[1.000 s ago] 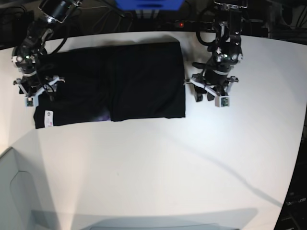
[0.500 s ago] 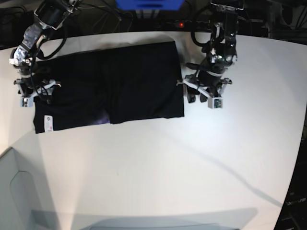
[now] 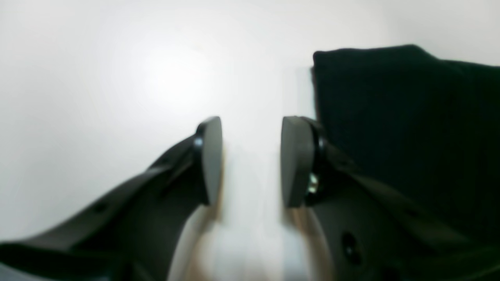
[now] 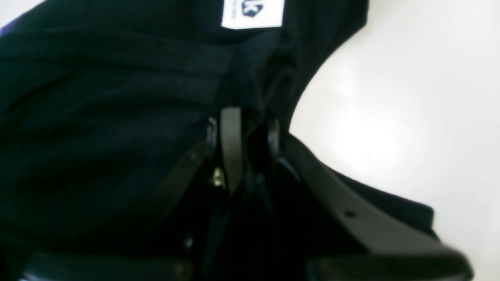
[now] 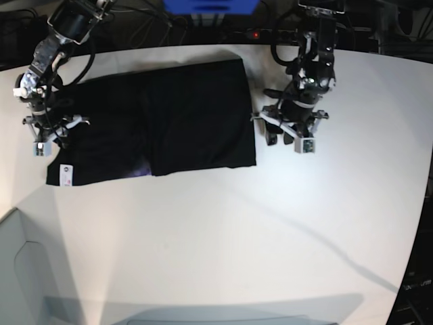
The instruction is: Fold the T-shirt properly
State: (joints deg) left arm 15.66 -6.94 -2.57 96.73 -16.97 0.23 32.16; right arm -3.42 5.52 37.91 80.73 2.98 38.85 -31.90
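T-shirt [image 5: 155,122] is lying spread and partly folded toward 11 o'clock on the white table [image 5: 223,237], its white tag [image 5: 65,175] showing at the 8 o'clock corner. Right gripper [image 4: 244,150] is pinching a raised fold of black cloth at the shirt's 9 o'clock edge. Left gripper [image 3: 250,160] is sitting just beside the 3 o'clock edge, jaws parted narrowly, gripping nothing.

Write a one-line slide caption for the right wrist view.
Right gripper, jaws closed on a bunched fold of the black T-shirt, its white tag just beyond, white table alongside.
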